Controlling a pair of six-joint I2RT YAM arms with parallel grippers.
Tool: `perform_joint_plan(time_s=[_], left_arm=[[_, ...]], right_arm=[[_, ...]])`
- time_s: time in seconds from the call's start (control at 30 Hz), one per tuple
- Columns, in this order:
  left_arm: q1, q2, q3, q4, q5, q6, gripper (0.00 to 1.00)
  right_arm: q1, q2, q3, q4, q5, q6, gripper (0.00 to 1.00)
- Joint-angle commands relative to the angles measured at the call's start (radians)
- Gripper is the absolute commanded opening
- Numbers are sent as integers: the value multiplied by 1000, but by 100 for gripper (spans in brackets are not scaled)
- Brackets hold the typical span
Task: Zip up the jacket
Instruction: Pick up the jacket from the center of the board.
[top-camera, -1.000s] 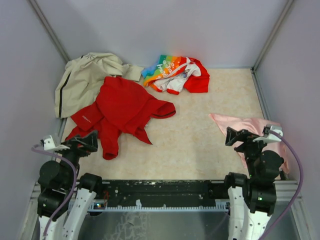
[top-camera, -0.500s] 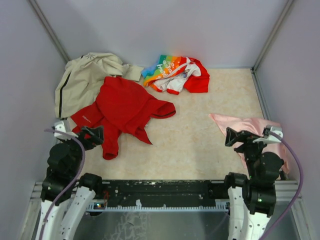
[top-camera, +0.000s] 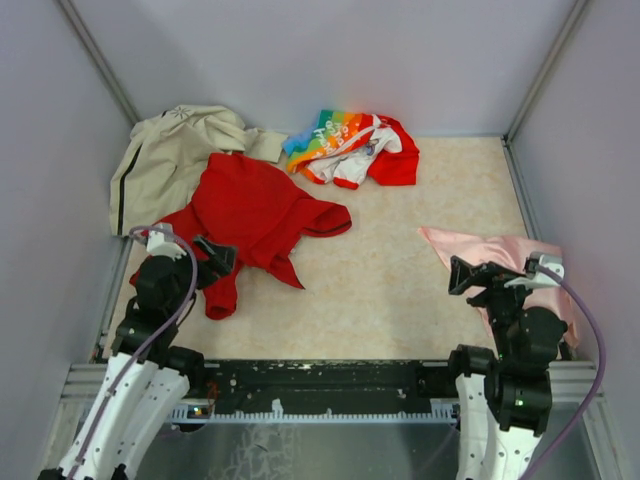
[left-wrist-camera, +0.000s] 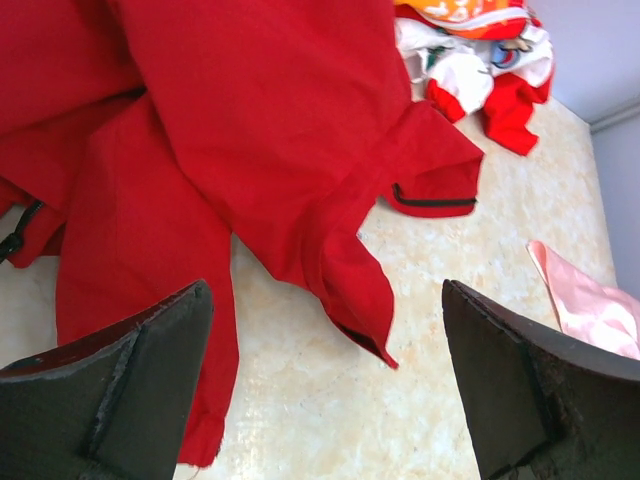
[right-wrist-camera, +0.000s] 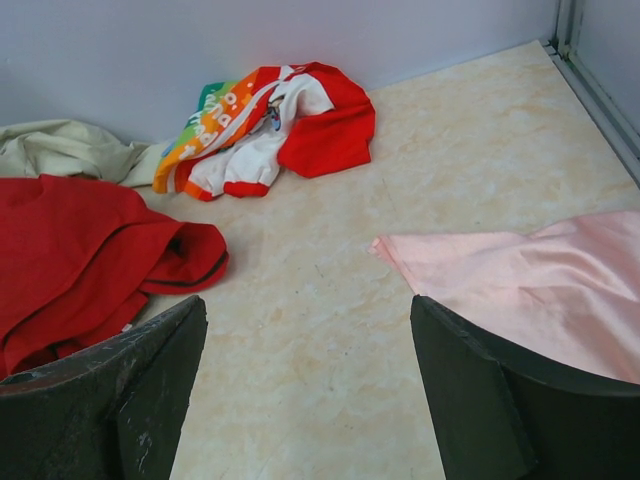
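From above, the red jacket (top-camera: 250, 212) lies crumpled and unzipped-looking on the left half of the marbled tabletop (top-camera: 400, 280), one sleeve reaching right and another trailing toward the near edge. A beige jacket (top-camera: 165, 155) lies partly under the red jacket's far-left side, a rainbow-and-white printed garment (top-camera: 350, 145) sits just beyond its far-right corner, and a pink cloth (top-camera: 490, 250) lies well to its right. The left gripper (top-camera: 218, 258) hangs over the red jacket's near-left part, beside the trailing sleeve, its claw released and spread wide with nothing in it. The right gripper (top-camera: 458, 275) is well to the right of the red jacket, at the pink cloth's near edge, also released and empty. In the left wrist view, red fabric fills the upper left between the two dark fingers (left-wrist-camera: 110, 400); a sleeve cuff (left-wrist-camera: 435, 195) edged with a dark line points right, and a pointed fold lies on bare table below it. In the right wrist view, the red jacket sits at the left edge, its dark-trimmed cuff nearest, with the printed garment beyond it and the pink cloth to its right, past the wide-set fingers.
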Motion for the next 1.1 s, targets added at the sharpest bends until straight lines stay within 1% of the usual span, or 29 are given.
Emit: perform_joint_plan(time_s=[0.0,0.2,0.37,0.53,0.67,0.7,0.73,0.87,1.03,1.07], left_arm=[[-4,136,-19,146,-95,-39,100],[-5,397,-16,308,-76,-10,100],[-6,594,24,364,-61,38,100],[-8,698,-1,430,-48,55,99],[-11,749,-25,482,-5,73,91],[-13,753,-31,495,4,75,86],[-14,754,-38,509,14,79,80],[-17,734,-58,551,55,83,50],[-25,707,-62,570,109,90,22],[-27,702,-60,570,125,93,15]], right_arm=[[12,-19,-2,42,-16,-18,83],[13,-20,-4,44,-21,-20,83],[20,-18,-5,45,-23,-21,83],[20,-21,-7,48,-24,-21,83],[21,-19,-9,50,-27,-21,83],[21,-19,-9,50,-30,-21,83],[21,-19,-9,51,-32,-22,83],[22,-16,-10,51,-45,-25,83],[22,-14,-10,53,-53,-27,83],[23,-14,-10,53,-55,-27,83]])
